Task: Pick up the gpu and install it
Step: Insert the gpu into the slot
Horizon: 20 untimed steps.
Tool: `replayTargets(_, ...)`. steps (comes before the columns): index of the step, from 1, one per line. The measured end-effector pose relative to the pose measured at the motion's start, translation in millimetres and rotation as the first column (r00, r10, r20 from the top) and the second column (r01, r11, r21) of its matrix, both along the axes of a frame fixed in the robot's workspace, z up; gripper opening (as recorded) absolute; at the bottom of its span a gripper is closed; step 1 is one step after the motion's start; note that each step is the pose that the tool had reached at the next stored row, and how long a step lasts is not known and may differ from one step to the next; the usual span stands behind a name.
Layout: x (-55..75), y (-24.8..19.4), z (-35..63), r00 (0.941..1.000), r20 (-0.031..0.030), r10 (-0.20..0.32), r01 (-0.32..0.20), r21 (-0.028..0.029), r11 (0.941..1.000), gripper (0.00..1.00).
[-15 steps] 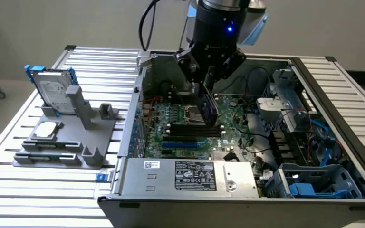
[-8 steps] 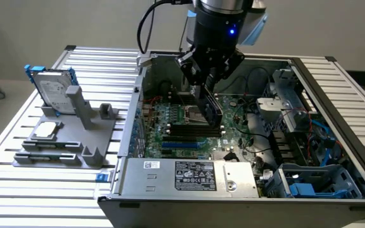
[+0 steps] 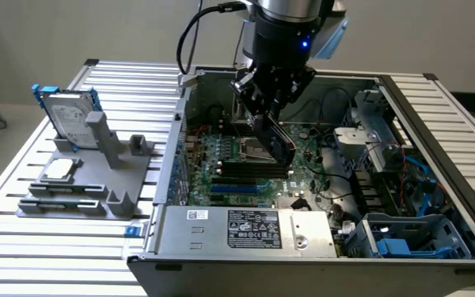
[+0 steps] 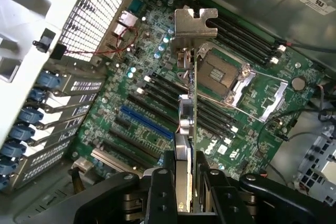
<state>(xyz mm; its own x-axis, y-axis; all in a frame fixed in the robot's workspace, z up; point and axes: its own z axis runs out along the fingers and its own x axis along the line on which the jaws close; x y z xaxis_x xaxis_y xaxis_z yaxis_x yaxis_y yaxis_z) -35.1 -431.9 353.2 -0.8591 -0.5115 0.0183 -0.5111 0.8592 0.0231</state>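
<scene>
Gripper: the gripper (image 4: 184, 195) is clamped on one end of the graphics card (image 4: 189, 119), a finger (image 4: 160, 192) pressed on each flat face. It hangs above the open side of the case (image 3: 180, 117).
Graphics card: inside the case's opening, over the middle of the motherboard (image 4: 157, 61). It is seen thin edge-on in the wrist view, with its silver bracket (image 4: 195, 22) at the end farthest from the fingers. Holding it by one end likely keeps the bracket and long edges clear of the fingers.
Contact: the card looks apart from the board, not seated in any slot. I cannot tell how close.
Blue slot: the blue slot (image 4: 147, 124) on the floor of the case lies beside the card's line and has nothing in it.
Case: it lies on its side with the open face up, which probably lets the arm reach the board from above. The grey power supply box (image 3: 246, 229) fills its front corner.
Stand: the grey stand (image 3: 106, 179) is outside the case, on the exterior view's left. It props a hard drive (image 3: 68, 117) upright and cradles a small square chip (image 3: 60, 168), seemingly so each part can be gripped.
</scene>
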Motion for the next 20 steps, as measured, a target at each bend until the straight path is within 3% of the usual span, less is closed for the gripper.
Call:
replayTargets(5,0.0,0.0,-2.6,0.9966,0.0094,0.081,-0.081,0.0070,0.9967,0.26)
replayTargets(10,0.0,0.0,-5.3,0.9863,0.0195,0.164,-0.164,0.0132,0.9864,0.26)
replayTargets(15,0.0,0.0,-8.0,0.9690,0.0295,0.245,-0.246,0.0181,0.9691,0.26)
replayTargets(20,0.0,0.0,-11.1,0.9433,0.0376,0.330,-0.331,0.0204,0.9436,0.26)
